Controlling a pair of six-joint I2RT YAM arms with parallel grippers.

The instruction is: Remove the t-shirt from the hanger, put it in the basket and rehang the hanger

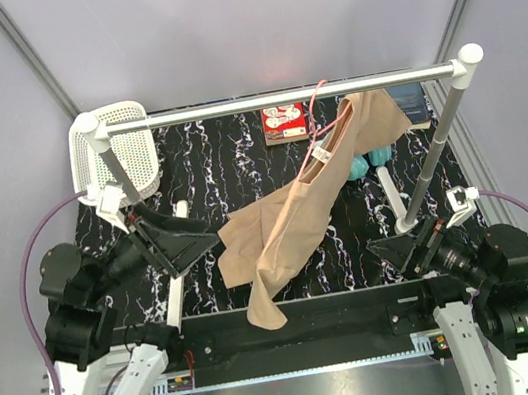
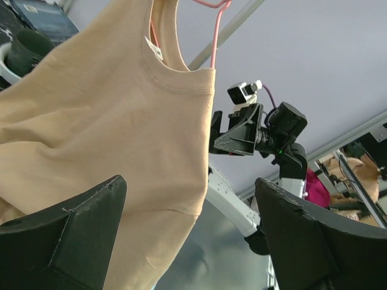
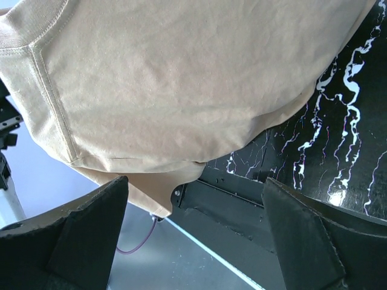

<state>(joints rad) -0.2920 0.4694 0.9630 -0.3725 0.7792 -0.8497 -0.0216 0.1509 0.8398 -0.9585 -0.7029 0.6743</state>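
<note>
Pale grey walls close round a black desk (image 1: 236,151) veined in white, with a white rail (image 1: 229,108) spanning its far side on two posts. From that rail hangs the hanger (image 2: 213,36), its thin pink wire hooked over the bar and running down through the neck opening. The t-shirt (image 2: 109,121), tan and limp, is carried by its shoulders on the hanger. That's why, seen from overhead, the cloth trails slantwise from the rail towards the near left, with its lowest part past the desk's near edge.

The left end effector (image 2: 190,202) hovers just beside the shirt's side seam below the collar, spread wide and gripping nothing. I'd say it's lined up to take a pinch of fabric. The right end effector (image 3: 193,205) sits low on the other side, clear of the cloth, just as wide and just as empty.

Further out, a white mesh basket (image 1: 123,145) stands at the far left corner. A red-and-white pack (image 1: 284,123) lies under the rail, a teal object (image 1: 370,162) peeks out from behind the shirt, and a dark flat box (image 1: 414,106) sits at the far right.

What stands in the way, to my eye, is the right-hand post (image 1: 431,164), slanting close past the right arm. There's also the wire itself, since the collar has to be worked over each shoulder of the hanger without unhooking it.
</note>
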